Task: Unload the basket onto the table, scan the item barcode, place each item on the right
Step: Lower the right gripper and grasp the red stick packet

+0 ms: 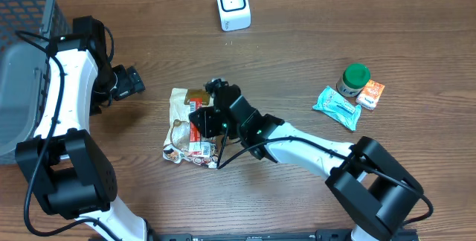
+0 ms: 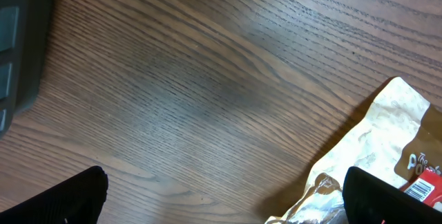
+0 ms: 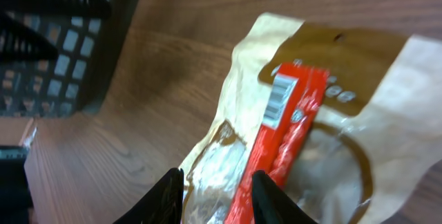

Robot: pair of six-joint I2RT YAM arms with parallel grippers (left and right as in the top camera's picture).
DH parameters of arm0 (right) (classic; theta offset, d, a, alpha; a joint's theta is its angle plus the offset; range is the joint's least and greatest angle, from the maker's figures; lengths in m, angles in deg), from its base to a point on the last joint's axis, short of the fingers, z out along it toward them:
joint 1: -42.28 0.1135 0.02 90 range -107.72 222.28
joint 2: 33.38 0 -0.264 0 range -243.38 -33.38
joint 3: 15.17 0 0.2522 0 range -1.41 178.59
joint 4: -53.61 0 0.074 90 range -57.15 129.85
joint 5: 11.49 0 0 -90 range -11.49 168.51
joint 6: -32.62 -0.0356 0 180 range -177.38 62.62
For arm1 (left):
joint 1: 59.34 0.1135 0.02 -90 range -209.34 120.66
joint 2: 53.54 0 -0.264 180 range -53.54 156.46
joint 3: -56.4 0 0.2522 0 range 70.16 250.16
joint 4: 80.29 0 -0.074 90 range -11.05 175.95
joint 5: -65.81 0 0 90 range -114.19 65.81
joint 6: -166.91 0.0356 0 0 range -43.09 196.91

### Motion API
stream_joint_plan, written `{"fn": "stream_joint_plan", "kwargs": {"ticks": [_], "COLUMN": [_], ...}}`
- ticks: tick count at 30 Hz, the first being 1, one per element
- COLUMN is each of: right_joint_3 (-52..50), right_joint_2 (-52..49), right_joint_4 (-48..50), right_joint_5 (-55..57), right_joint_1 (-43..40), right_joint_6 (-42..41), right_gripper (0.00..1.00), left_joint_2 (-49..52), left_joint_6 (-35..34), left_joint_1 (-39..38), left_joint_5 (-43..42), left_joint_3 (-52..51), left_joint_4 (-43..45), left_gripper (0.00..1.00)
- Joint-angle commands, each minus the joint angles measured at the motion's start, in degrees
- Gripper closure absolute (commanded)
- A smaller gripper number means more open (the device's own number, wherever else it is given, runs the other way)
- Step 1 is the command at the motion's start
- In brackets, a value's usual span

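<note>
A tan snack bag [image 1: 178,122] lies flat mid-table with a red packet [image 3: 293,127] on top of it; the packet's white barcode label [image 3: 278,99] faces up. My right gripper [image 1: 210,118] is down on the bag. In the right wrist view its jaws [image 3: 215,200] stand narrow around the bag's [image 3: 387,113] crinkled clear window, next to the red packet's edge. My left gripper [image 1: 134,83] hovers wide open just left of the bag, and a bag corner [image 2: 373,141] reaches its right finger [image 2: 387,196]. The white scanner [image 1: 233,4] stands at the back centre.
A dark mesh basket [image 1: 22,62] fills the far left edge. At the right stand a green-lidded jar [image 1: 355,79], a teal packet [image 1: 335,105] and a small orange box [image 1: 371,94]. Bare wood lies between the bag and the scanner.
</note>
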Motion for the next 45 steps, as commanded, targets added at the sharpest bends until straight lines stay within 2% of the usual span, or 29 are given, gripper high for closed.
{"fn": "stream_joint_plan", "kwargs": {"ticks": [1, 13, 21, 38, 41, 45], "right_joint_3": [0.07, 0.07, 0.07, 0.07, 0.07, 0.07], "right_joint_2": [-0.68, -0.68, -0.68, -1.57, -3.23, -4.11], "right_joint_4": [0.24, -2.93, -6.14, -6.73, -5.92, -4.92], "right_joint_5": [0.63, 2.12, 2.14, 4.7, 4.68, 4.68], "right_joint_1": [1.84, 4.35, 4.37, 4.37, 4.37, 4.37], "right_joint_6": [0.15, 0.11, 0.09, 0.07, -2.97, -3.1], "right_gripper": [0.67, 0.66, 0.62, 0.57, 0.56, 0.56], "left_joint_2": [-1.07, -1.07, -1.07, -1.07, -1.07, -1.07], "left_joint_6": [0.2, 0.2, 0.2, 0.2, 0.2, 0.2], "left_joint_1": [-0.39, -0.39, -0.39, -0.39, -0.39, -0.39], "left_joint_5": [0.5, 0.5, 0.5, 0.5, 0.5, 0.5], "left_joint_3": [0.74, 0.74, 0.74, 0.74, 0.74, 0.74], "left_joint_4": [0.02, 0.04, 0.02, 0.02, 0.02, 0.02], "left_gripper": [0.0, 0.0, 0.0, 0.0, 0.0, 0.0]}}
